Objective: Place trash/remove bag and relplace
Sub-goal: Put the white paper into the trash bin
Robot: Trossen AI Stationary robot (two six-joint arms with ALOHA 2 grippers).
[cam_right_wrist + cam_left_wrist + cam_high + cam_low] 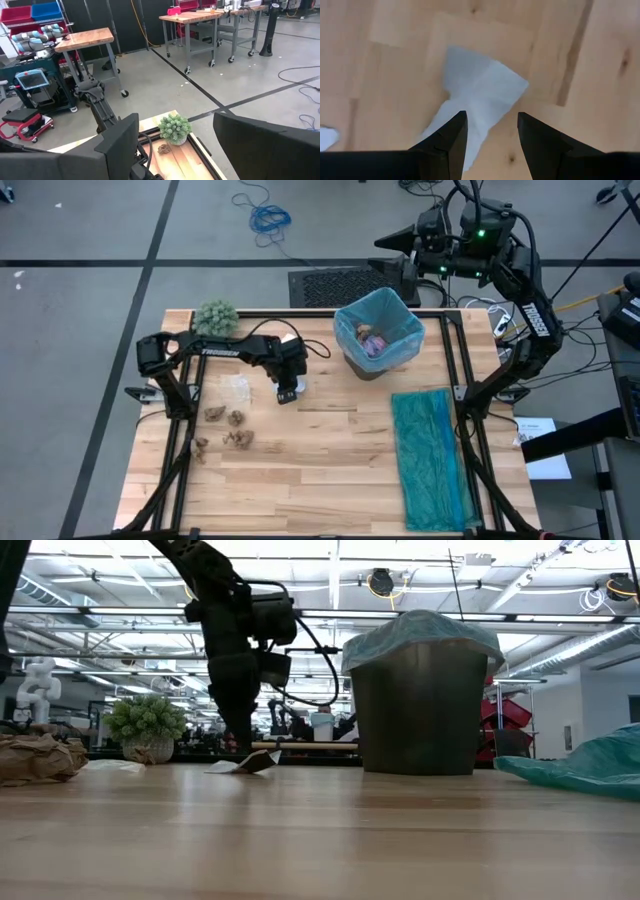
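A: The white paper scrap [477, 97] lies flat on the counter [330, 450], right under the left end effector [490, 137]. How would you pick it up cleanly?

B: The paper is thin and lies low, so I'd bring the fingertips [457, 130] straight down until they nearly touch the wood, then close over the raised crease in the middle, not a flat edge. A grab from too high would probably close on air.

A: And where is the scrap relative to the tool?

B: In the left wrist view the two dark fingers are spread, with nothing between them but the paper below; it lies just beneath and slightly ahead of the tips. The low view shows the tool reaching down to a small scrap [250, 762] on the wood.

A: The rest of the trash?

B: Brown wads [228, 428] are clustered near the counter's left side, apart from this scrap. Some pieces are already inside the bin [378, 332], which wears its light blue bag [400, 315] and stands well to the right of the left end effector.

A: The right end effector [175, 145]?

B: Its fingers are spread and empty, held high behind the bin, beyond the counter's far edge, waiting.
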